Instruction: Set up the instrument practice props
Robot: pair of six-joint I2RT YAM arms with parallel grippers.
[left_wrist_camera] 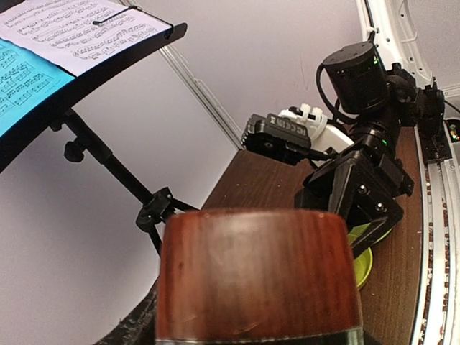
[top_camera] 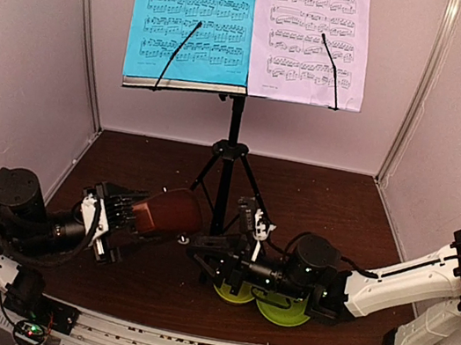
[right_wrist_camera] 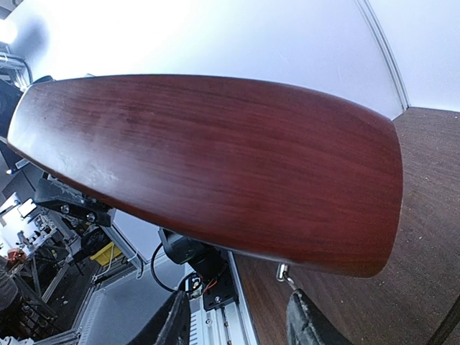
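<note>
Left gripper: jaws closed on the brown pyramid metronome. The metronome is held on its side above the table, its free end pointing toward the right arm. In the left wrist view it fills the lower frame directly ahead of the jaws.

Right gripper: fingers stand apart with nothing between them. The metronome's wooden face lies close ahead of them; contact cannot be determined.

Music stand: upright behind both grippers, carrying the cyan sheet and lilac sheet side by side.

Two lime-green dishes lie under the right arm.
</note>
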